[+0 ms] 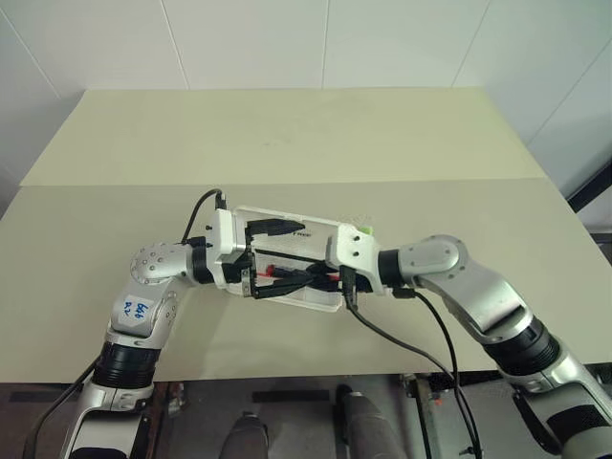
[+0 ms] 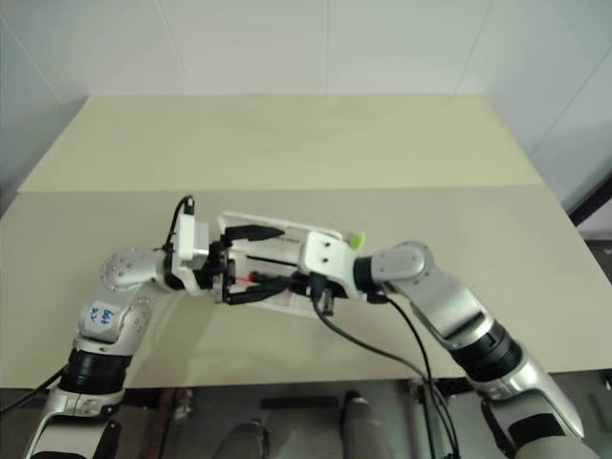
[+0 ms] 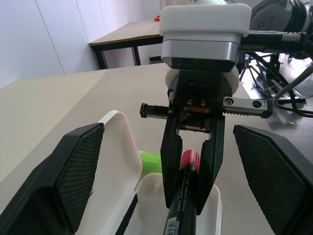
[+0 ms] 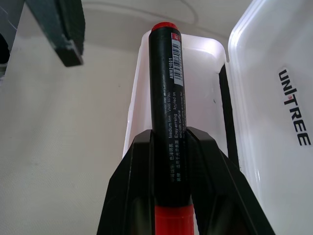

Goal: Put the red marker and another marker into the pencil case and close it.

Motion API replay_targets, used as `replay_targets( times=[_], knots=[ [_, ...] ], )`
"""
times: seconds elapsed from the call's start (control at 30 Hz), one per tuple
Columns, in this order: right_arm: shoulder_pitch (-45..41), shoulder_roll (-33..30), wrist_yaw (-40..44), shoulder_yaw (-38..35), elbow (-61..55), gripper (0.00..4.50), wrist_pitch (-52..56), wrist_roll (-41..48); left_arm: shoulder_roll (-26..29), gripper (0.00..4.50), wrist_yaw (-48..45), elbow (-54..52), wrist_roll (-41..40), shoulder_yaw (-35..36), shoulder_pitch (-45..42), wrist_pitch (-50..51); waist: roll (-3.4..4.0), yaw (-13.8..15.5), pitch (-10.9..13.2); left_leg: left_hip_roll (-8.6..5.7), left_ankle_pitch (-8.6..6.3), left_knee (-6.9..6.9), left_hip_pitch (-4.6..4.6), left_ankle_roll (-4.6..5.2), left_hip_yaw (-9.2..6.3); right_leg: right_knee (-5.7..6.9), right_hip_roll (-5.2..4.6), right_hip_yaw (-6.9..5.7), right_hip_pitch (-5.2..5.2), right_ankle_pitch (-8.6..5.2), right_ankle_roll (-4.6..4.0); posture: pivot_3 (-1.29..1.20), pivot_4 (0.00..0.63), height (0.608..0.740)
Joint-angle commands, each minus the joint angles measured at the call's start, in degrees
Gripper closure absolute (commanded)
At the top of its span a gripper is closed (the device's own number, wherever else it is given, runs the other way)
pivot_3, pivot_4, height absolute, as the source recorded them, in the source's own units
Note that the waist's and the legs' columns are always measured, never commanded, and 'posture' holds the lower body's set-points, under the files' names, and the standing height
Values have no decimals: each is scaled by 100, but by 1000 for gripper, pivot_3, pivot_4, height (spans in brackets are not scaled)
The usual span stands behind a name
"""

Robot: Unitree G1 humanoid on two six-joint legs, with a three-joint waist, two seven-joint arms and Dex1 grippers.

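Note:
The white pencil case (image 1: 287,229) lies open on the table, its lid (image 4: 274,98) with dark lettering folded back beside the tray (image 4: 208,54). My right gripper (image 1: 314,278) is shut on the red marker (image 4: 166,83), holding its black barrel just above the tray and along it. My left gripper (image 1: 285,255) stands open, its fingers (image 3: 78,166) straddling the case from the other end, one by the lid's outer edge and one past the tray's front. The lime-green marker (image 1: 363,228) lies on the table behind the right gripper, partly hidden.
The beige table (image 1: 287,143) stretches wide behind the case, with a seam across its middle. Black cables (image 1: 402,344) hang from the right wrist over the front edge. White walls stand behind the table.

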Motion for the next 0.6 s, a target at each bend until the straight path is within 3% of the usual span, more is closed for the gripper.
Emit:
replay_targets(
  times=[0.03, 0.6],
  knots=[
    [-211, 178, 100, 59, 49, 3934, -220, -126, 48, 0, 58, -253, -114, 66, 7, 5, 0, -8, 0, 0, 0, 0, 0, 0, 0, 0, 0, 0, 0, 0, 0, 0, 150, 740],
    [-572, 851, 149, 200, 852, 3934, -679, -696, 3, 0, 139, -250, -92, 32, -23, -22, 3, -25, 2, 0, 0, -6, -3, 0, -5, 15, -1, -5, -2, 17, 30, 0, 150, 740]
  ],
)
